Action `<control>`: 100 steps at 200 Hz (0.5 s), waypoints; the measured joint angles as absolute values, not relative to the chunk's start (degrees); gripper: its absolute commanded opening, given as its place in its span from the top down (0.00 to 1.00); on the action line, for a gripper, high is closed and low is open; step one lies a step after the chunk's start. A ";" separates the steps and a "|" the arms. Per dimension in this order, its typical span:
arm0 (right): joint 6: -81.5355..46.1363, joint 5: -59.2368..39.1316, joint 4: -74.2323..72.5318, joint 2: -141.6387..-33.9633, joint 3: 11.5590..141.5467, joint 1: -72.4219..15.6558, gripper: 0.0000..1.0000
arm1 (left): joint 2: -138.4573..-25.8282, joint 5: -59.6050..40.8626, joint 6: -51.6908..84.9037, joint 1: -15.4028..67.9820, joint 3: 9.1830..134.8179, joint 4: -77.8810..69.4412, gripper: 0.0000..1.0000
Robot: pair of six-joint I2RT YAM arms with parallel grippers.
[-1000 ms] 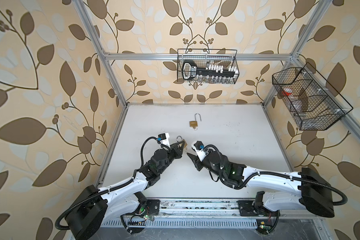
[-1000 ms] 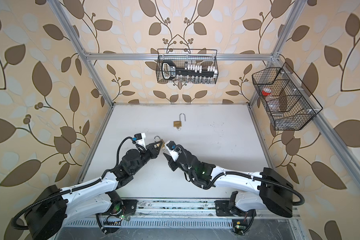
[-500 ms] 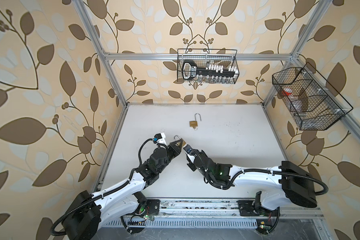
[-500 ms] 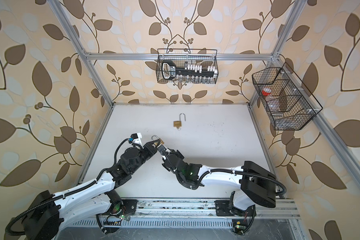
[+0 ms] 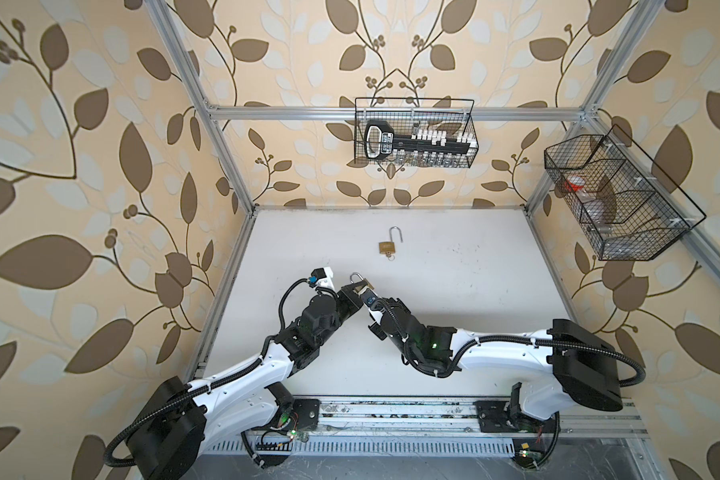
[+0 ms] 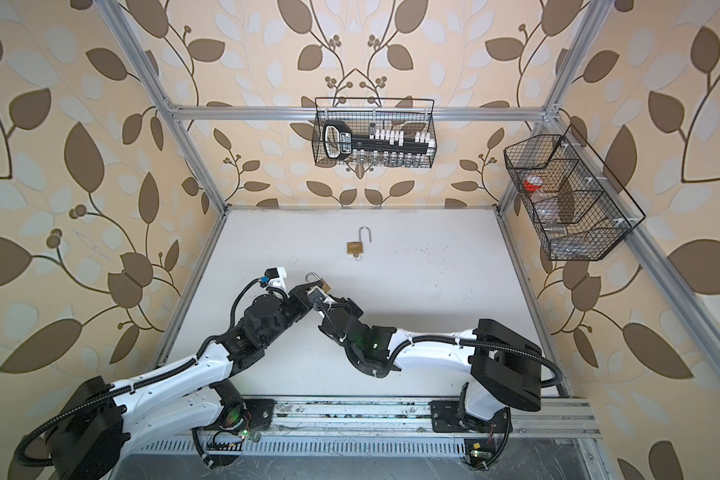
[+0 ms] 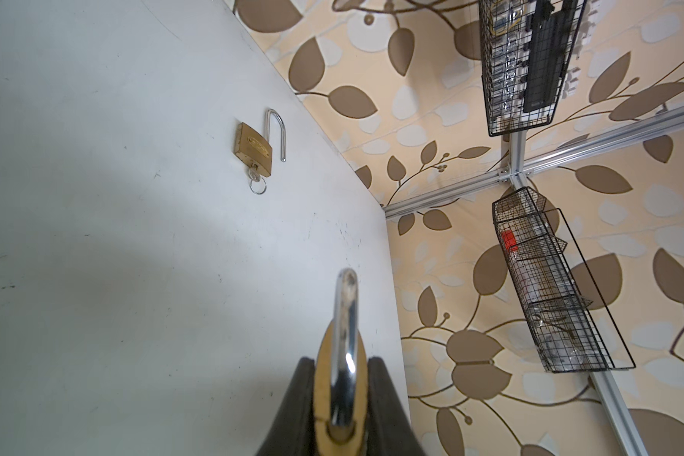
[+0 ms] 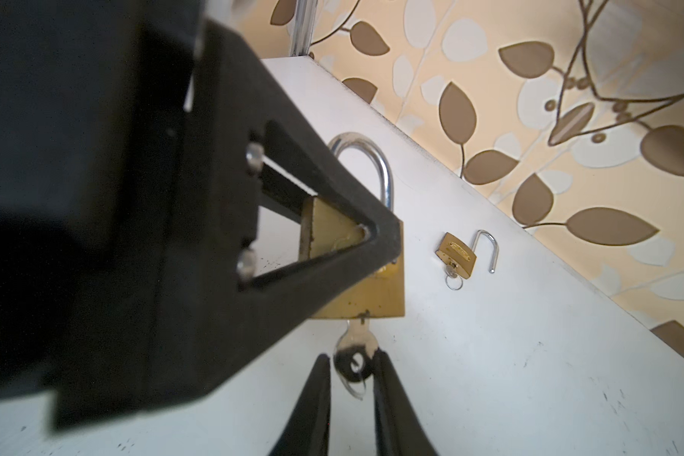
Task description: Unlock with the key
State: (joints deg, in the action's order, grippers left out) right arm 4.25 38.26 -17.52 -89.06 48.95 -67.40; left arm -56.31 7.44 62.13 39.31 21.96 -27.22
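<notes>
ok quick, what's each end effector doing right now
left end effector: closed, holding the padlock by its brass body.
right end effector: closed on the head of the key in that padlock.

Matt brass padlock [image 8: 376, 292], glossy steel shackle [image 8: 386, 173]

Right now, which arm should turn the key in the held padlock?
Right. The right gripper pinches the head of the key, already seated in the padlock, while the left gripper clamps the padlock's body, steadying it for the turn.
</notes>
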 measured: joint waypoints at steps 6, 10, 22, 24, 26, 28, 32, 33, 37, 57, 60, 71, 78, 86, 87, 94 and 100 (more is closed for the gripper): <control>4.62 38.33 -17.45 -89.06 48.99 -67.40 0.97 | -56.42 7.46 62.11 39.29 21.96 -27.27 1.00; 4.60 38.39 -17.52 -89.08 48.99 -67.51 1.00 | -56.49 7.46 62.19 39.29 21.96 -27.22 1.00; 4.78 38.63 -17.32 -89.08 49.08 -67.64 1.00 | -56.73 7.53 62.17 39.29 21.96 -27.18 1.00; 4.75 38.61 -17.30 -89.08 49.08 -67.64 1.00 | -56.73 7.55 62.13 39.29 21.96 -27.24 1.00; 4.78 38.57 -17.28 -89.08 49.08 -67.64 1.00 | -56.75 7.57 62.15 39.29 21.96 -27.20 1.00; 4.75 38.57 -17.28 -89.08 49.08 -67.61 1.00 | -56.75 7.55 62.13 39.29 21.96 -27.22 1.00; 4.75 38.46 -17.23 -89.06 49.08 -67.59 1.00 | -56.75 7.57 62.13 39.29 21.96 -27.20 1.00; 4.73 38.41 -17.21 -89.06 49.08 -67.59 1.00 | -56.75 7.57 62.11 39.29 21.96 -27.22 1.00; 4.67 38.37 -17.23 -89.06 49.08 -67.59 1.00 | -56.75 7.57 62.11 39.29 21.96 -27.22 1.00; 3.92 37.30 -17.04 -88.77 49.08 -67.16 0.96 | -56.75 7.68 61.78 39.29 21.96 -27.31 1.00; 3.86 37.01 -16.99 -88.71 49.08 -67.07 0.93 | -56.75 7.70 61.58 39.29 21.96 -27.42 1.00; 3.03 36.14 -16.75 -88.16 49.06 -66.67 0.81 | -56.75 7.73 61.12 39.29 21.96 -27.90 1.00; 2.66 35.73 -16.60 -87.79 49.06 -66.48 0.75 | -56.73 7.70 60.27 39.31 21.96 -28.62 1.00; 2.81 35.59 -16.58 -87.24 48.99 -66.32 0.70 | -56.66 7.81 59.02 39.31 21.96 -29.10 1.00; 2.94 35.57 -16.60 -87.18 48.97 -66.30 0.69 | -56.64 7.88 58.72 39.31 21.96 -29.12 1.00; 2.87 35.42 -16.67 -86.50 48.69 -66.22 0.67 | -56.47 8.10 57.06 39.33 21.96 -29.21 1.00; 2.72 35.35 -16.78 -85.65 48.16 -66.13 0.66 | -56.25 8.29 55.48 39.33 21.91 -29.17 1.00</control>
